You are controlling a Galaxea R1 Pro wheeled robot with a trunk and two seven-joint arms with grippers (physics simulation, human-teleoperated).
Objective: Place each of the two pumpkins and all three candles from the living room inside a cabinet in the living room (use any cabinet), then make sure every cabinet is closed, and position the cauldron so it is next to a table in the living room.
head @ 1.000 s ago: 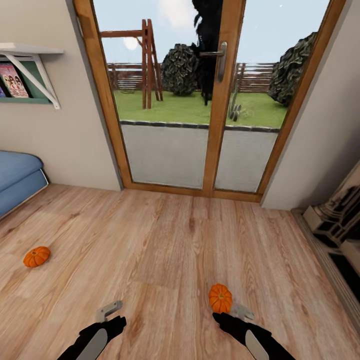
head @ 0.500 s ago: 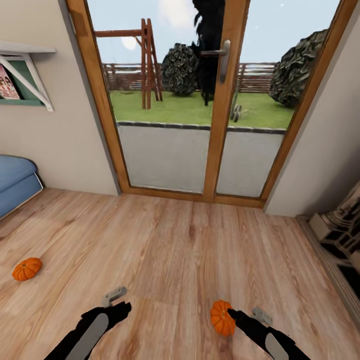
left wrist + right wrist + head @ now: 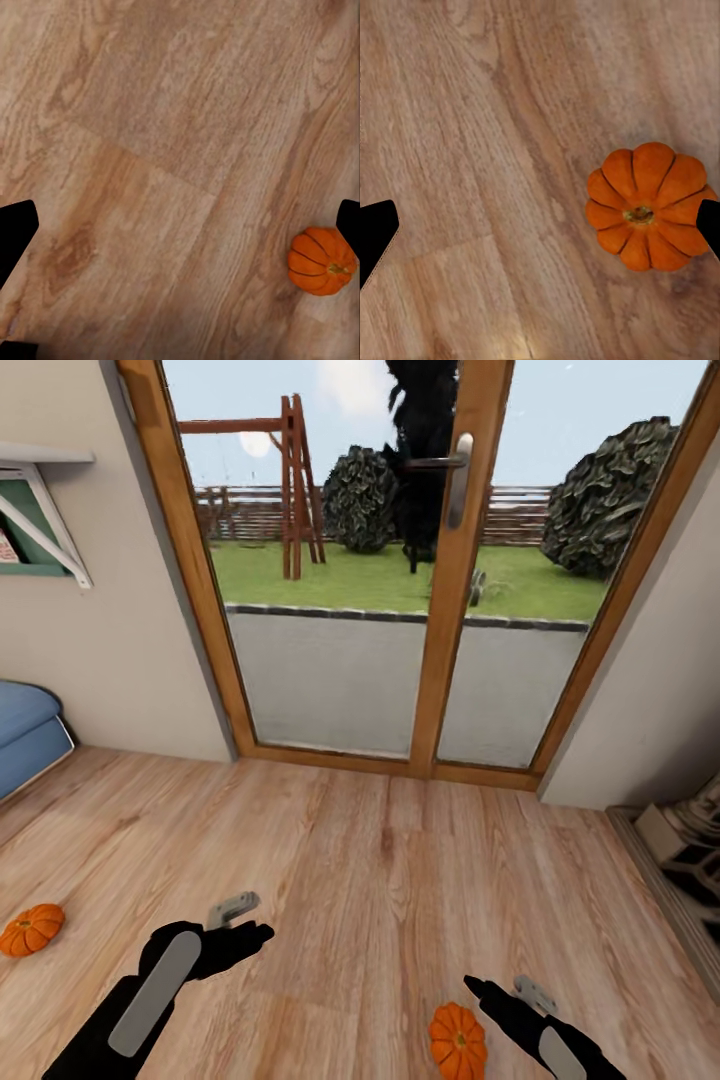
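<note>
Right gripper (image 3: 500,992) hangs just beside the near pumpkin (image 3: 458,1041) on the wooden floor (image 3: 380,880), jaws spread wide, nothing held. That pumpkin sits off toward one fingertip, not centred, so closing now could nudge it and send it rolling. Left gripper (image 3: 240,922), also wide and empty, hovers farther from that pumpkin. The second pumpkin (image 3: 31,929) lies well apart, the glass door (image 3: 400,610) beyond.

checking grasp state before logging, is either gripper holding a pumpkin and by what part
Nothing is held. Both grippers, left and right, are open above the floor; one pumpkin lies beside the right gripper, the other pumpkin off to the left.
</note>
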